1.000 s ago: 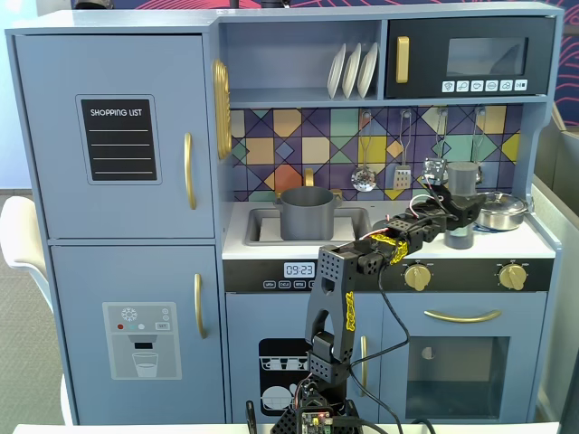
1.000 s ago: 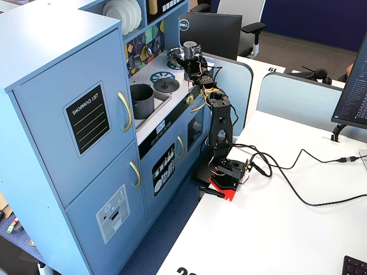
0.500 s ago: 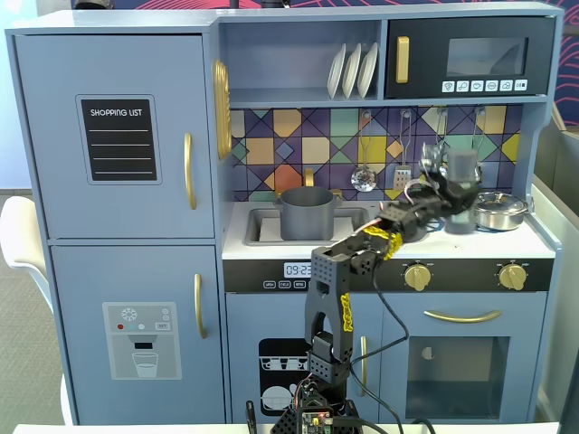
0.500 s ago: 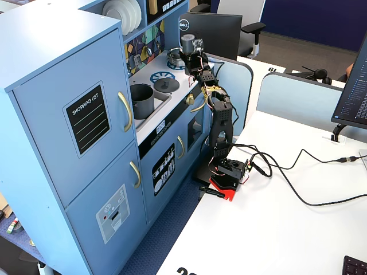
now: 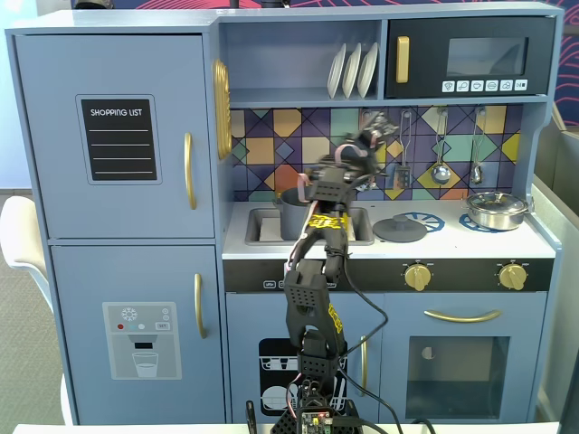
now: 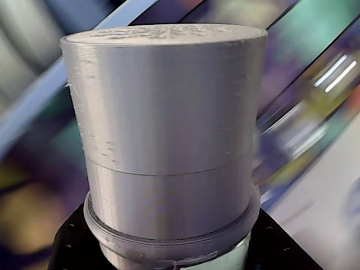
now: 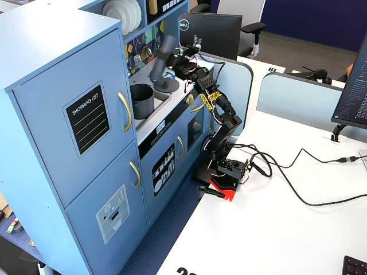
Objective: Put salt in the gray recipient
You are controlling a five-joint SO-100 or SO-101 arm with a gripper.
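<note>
a: going left to right in a fixed view, what's first?

b: the gray recipient [image 7: 141, 100], the matte dark pot sitting in the sink recess. it lies below the claw and to its left. in a fixed view from the front, only a sliver of the gray recipient [image 5: 289, 206] shows behind the arm.

a: and then the claw itself?

b: the claw [image 7: 172, 56] is up in the air, clamped round the salt [image 7: 160, 56]. the shaker is tilted, its free end leaning out left of the claw toward the pot, well clear of everything beneath. in the wrist view the salt [image 6: 169, 146] fills the picture, cap end up, with black claw parts hugging its base. from the front the claw [image 5: 355, 155] is a blur against the tiled wall.

a: what's right of it?

b: the flat gray lid [image 5: 401, 229] on the stovetop [image 5: 452, 240], below the claw and to its right, then the shiny steel pot [image 5: 496, 210] far right. neither matters here.

a: so which step is this?

b: i'd judge it the carry: shaker grasped and lifted, not yet over the pot's mouth.

a: next move?

b: i'd say more travel leftward until the salt hangs above the opening, then either tipping it further or lowering it inside, with the grip kept firm.
</note>
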